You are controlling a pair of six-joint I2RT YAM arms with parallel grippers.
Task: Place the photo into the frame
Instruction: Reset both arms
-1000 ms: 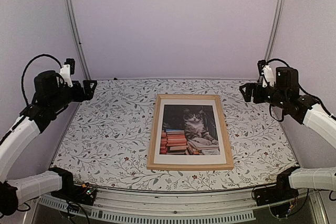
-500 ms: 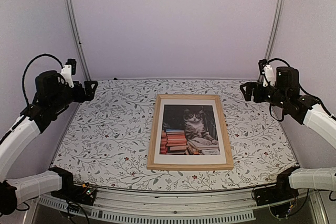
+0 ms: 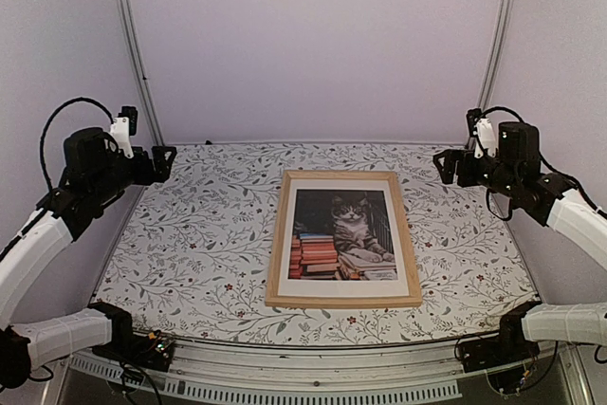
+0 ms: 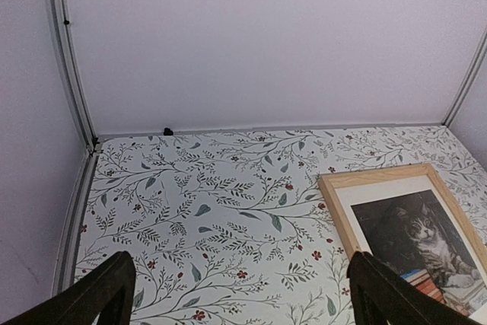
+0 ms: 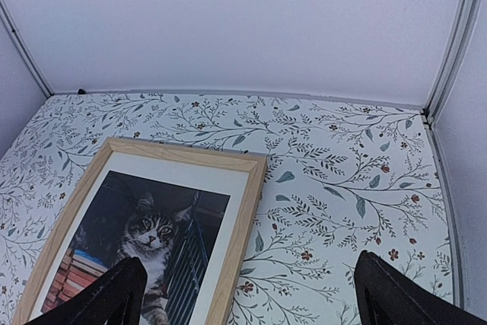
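The left claw (image 3: 163,163) hangs jaws apart over the bench (image 3: 199,234) at its left edge, the frame (image 3: 341,301) lies flat to its right — long axis near-to-far, the photo (image 3: 343,232) already inside (within a white mat) — and the right claw (image 3: 442,168), equally agape, is nearer.

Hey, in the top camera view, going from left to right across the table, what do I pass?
left gripper, open → frame lying flat, with the photo inside it → right gripper, open
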